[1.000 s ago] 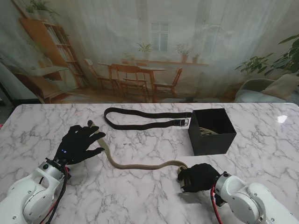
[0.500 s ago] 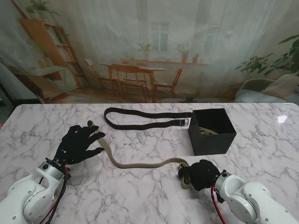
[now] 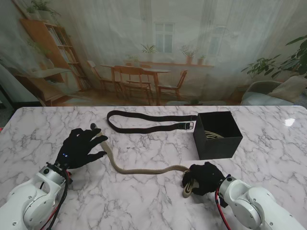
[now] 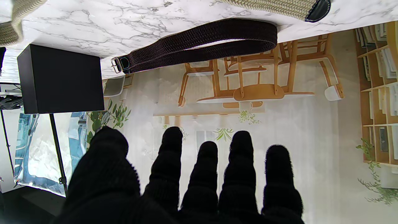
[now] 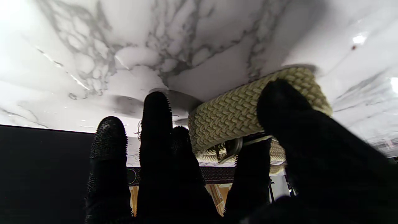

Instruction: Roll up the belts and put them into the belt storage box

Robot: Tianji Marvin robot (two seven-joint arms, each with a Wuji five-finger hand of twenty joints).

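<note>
A beige woven belt (image 3: 139, 169) snakes across the marble table from my left hand (image 3: 79, 147) to my right hand (image 3: 205, 178). My right hand is shut on the belt's buckle end, which is folded over into a first loop (image 5: 248, 105) between thumb and fingers. My left hand rests open with fingers spread, touching the belt's far tip (image 3: 96, 128). A dark brown belt (image 3: 148, 121) lies doubled near the table's far edge. The black storage box (image 3: 218, 134) stands at the right and holds a rolled belt (image 3: 213, 134).
The dark belt's buckle (image 3: 190, 125) lies just left of the box. In the left wrist view the box (image 4: 60, 79) and the dark belt (image 4: 199, 45) lie ahead of the fingers (image 4: 205, 174). A printed backdrop rises behind the table's far edge.
My right hand has turned with the buckle end, folding it into a loop and shifting slightly toward the box. The belt's middle has straightened a little. The left hand has stayed put.
</note>
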